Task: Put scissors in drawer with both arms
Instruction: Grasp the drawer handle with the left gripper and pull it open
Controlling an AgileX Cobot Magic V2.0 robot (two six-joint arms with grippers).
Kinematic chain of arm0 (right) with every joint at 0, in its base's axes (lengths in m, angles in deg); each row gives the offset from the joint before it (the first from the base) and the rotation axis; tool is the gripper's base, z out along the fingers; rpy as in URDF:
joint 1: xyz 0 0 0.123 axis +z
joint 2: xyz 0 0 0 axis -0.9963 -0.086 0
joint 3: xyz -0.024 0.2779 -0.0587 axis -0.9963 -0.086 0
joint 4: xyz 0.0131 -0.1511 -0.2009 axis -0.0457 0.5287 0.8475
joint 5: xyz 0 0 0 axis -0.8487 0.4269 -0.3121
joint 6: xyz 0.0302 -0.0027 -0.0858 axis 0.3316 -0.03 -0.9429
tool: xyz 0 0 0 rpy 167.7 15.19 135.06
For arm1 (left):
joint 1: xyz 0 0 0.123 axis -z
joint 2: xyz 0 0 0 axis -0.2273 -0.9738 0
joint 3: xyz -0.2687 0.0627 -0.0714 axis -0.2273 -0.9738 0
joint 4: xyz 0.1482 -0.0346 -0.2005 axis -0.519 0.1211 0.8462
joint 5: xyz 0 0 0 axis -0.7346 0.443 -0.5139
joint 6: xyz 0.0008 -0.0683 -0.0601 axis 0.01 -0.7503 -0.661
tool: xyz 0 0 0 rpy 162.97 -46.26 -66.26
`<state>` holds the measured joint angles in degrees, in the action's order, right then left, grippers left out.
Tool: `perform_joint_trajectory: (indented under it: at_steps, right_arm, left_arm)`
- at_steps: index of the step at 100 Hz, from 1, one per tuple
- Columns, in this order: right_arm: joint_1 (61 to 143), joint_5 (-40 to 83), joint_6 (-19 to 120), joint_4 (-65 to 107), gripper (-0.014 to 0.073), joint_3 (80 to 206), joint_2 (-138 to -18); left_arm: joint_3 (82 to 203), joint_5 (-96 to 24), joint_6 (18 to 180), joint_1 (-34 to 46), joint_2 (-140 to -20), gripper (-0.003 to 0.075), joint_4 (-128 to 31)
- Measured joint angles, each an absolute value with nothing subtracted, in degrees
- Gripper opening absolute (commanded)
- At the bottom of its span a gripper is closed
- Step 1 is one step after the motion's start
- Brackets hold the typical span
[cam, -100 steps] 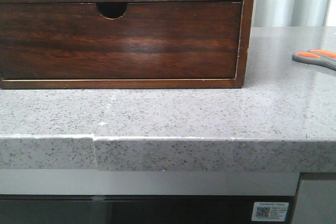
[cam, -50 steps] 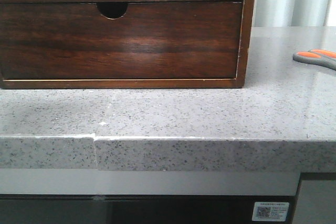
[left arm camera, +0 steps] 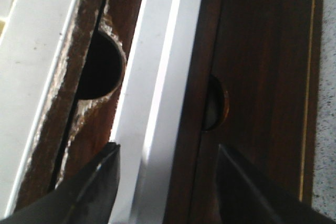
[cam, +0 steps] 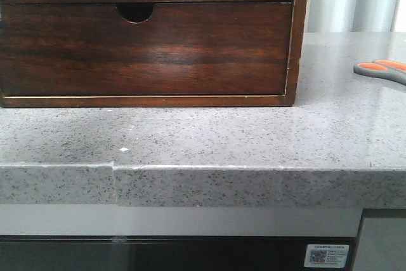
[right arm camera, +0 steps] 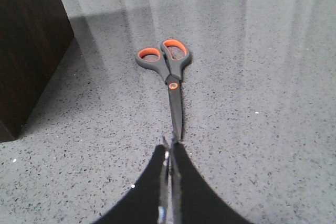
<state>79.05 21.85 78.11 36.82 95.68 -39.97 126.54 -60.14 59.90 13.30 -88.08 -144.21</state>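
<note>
Left gripper newly entering over the box, fingers spread, drawer notch lying just ahead. Right gripper pinched together, scissors lying just beyond on desk.

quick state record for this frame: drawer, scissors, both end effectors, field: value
drawer: shut, flush in the box frame, notch at top edge
scissors: flat on the counter, right of the box, blades closed, untouched
counter: grey speckled stone
left end effector: open, over the box near the notch, holding nothing
right end effector: shut, empty, tips just short of the scissors' blade tip
task stage: drawer not yet opened
</note>
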Motion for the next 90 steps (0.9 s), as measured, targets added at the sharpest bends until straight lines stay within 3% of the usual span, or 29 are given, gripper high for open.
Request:
perform_joint_trajectory:
  at_steps: [28,90]
  right_arm:
    - [79.05,21.85,78.11,36.82,-0.0061,95.68,-39.97]
    - [79.05,21.85,78.11,36.82,-0.0061,95.68,-39.97]
  left_arm:
    - [127.57,-59.87,60.21,13.40,-88.79,-0.0020,-146.23]
    - [125.26,-55.97,60.58,18.11,-85.55,-0.0018,-148.45]
